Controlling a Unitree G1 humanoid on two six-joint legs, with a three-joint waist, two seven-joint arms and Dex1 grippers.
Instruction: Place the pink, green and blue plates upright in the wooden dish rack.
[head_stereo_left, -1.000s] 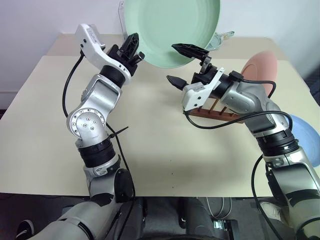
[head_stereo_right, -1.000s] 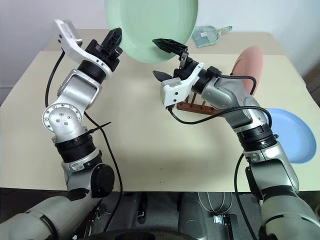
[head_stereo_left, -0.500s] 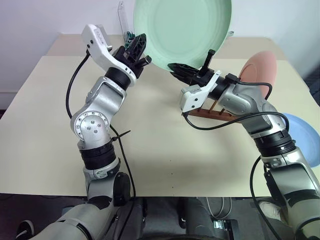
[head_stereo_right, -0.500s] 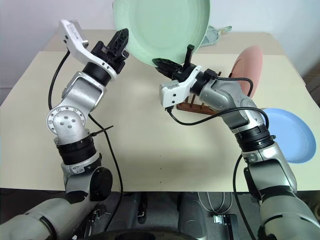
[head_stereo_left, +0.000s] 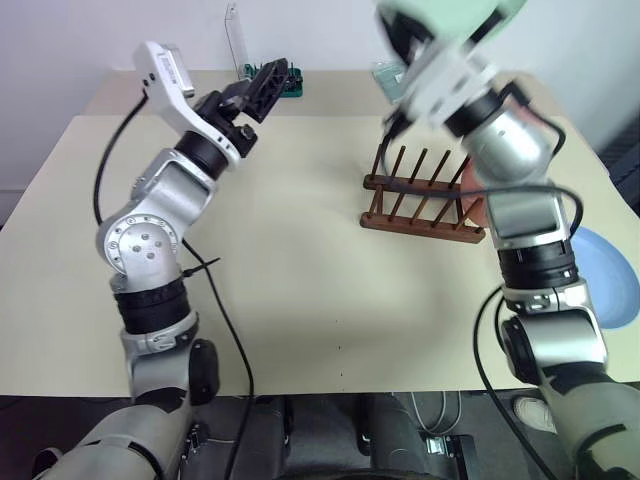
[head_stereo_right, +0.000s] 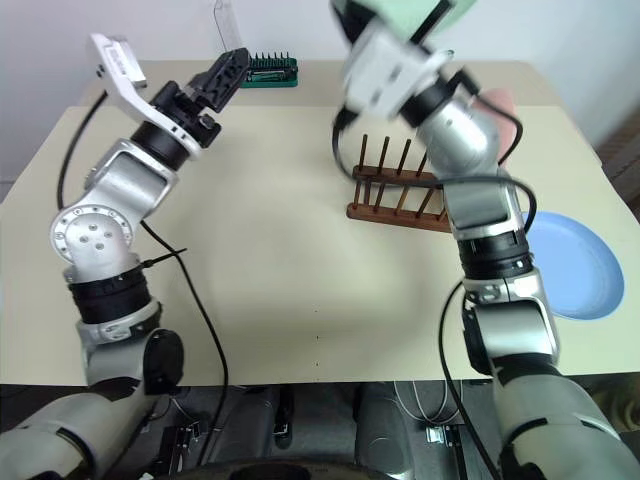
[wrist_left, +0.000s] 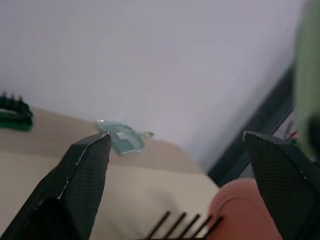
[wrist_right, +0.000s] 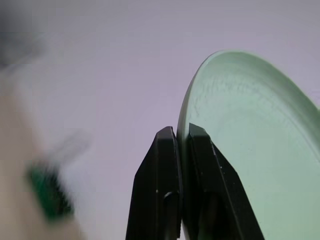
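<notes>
At the top right of the head view, the right gripper (wrist_right: 181, 145) is clamped on the rim of the green plate (wrist_right: 250, 145), holding it high above the wooden dish rack (head_stereo_left: 420, 200) that stands right of centre on the table (head_stereo_left: 300, 290). At the upper left, the left gripper (head_stereo_left: 262, 88) hangs with its fingers spread wide and holds nothing. The pink plate (wrist_left: 245, 212) stands upright in the rack, and the blue plate (head_stereo_right: 570, 265) lies flat at the right edge.

Beige table (head_stereo_left: 300, 270), white wall (head_stereo_left: 90, 35)
</notes>
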